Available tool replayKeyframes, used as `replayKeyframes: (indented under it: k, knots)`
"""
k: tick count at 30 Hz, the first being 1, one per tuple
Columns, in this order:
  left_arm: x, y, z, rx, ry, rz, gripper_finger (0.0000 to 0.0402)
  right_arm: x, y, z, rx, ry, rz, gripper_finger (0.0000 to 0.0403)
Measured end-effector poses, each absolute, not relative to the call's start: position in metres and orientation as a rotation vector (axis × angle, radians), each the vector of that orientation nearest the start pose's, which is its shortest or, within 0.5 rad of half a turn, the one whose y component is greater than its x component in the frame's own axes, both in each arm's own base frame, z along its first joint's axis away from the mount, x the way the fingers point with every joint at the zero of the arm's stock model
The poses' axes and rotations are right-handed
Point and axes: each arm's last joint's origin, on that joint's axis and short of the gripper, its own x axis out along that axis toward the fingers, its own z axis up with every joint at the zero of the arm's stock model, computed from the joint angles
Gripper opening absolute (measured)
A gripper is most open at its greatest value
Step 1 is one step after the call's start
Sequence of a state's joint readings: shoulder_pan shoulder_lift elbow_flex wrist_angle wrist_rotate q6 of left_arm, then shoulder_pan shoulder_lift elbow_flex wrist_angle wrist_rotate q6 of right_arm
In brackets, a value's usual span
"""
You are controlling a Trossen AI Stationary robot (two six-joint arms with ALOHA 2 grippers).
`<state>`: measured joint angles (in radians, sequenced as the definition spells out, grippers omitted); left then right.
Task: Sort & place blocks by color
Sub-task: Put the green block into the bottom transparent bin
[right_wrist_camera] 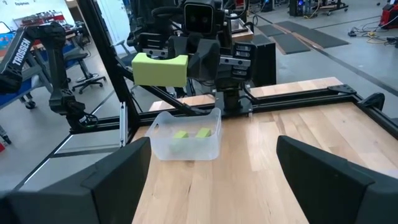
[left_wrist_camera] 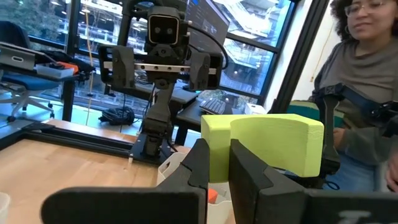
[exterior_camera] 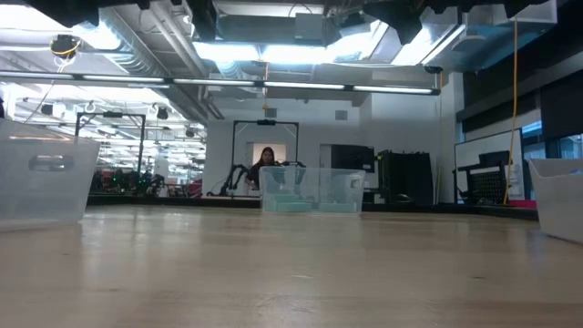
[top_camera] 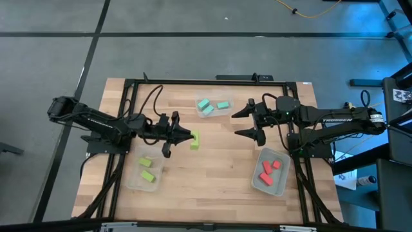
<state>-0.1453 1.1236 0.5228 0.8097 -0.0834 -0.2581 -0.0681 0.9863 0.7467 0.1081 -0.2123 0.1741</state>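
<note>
My left gripper [top_camera: 185, 136] is over the table's middle, shut on a lime block [top_camera: 194, 140], which also shows in the left wrist view [left_wrist_camera: 267, 146] and the right wrist view [right_wrist_camera: 160, 68]. My right gripper [top_camera: 248, 122] hangs open over the right of the table, its fingers wide apart [right_wrist_camera: 217, 180] and touching nothing. Two lime blocks [top_camera: 147, 169] lie in the near-left bin, teal blocks [top_camera: 211, 106] in the far bin, red blocks [top_camera: 269, 169] in the near-right bin. Both grippers show only in part, along the top edge of the low view. My left gripper pinches the lime block between its two fingers [left_wrist_camera: 200, 163] at one end of the block [left_wrist_camera: 217, 134]. The fingers come level, pointing toward the table's right. The rest of the block sticks out to one side of the fingers. It is lifted clear of the table.
Three clear plastic bins stand on the wooden table: near left [top_camera: 145, 173], far middle [top_camera: 214, 105] and near right [top_camera: 271, 171]. A black frame [top_camera: 129, 116] edges the table. Bare wood lies between the bins. A person [left_wrist_camera: 367, 93] sits beyond the table's right side.
</note>
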Motion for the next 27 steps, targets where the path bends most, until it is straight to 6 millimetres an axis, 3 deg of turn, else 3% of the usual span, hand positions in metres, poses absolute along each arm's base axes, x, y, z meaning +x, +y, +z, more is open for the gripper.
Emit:
replayKeyframes:
  k: [12, 27]
  knots:
    - [0.236, -0.017, 0.273, -0.268, -0.202, -0.069, 0.0022, 0.222, -0.009, 0.311, 0.189, 0.143, 0.132, 0.0351]
    - [0.236, -0.016, 0.274, -0.262, -0.221, -0.067, 0.0022, 0.222, -0.009, 0.311, 0.191, 0.143, 0.132, 0.0351]
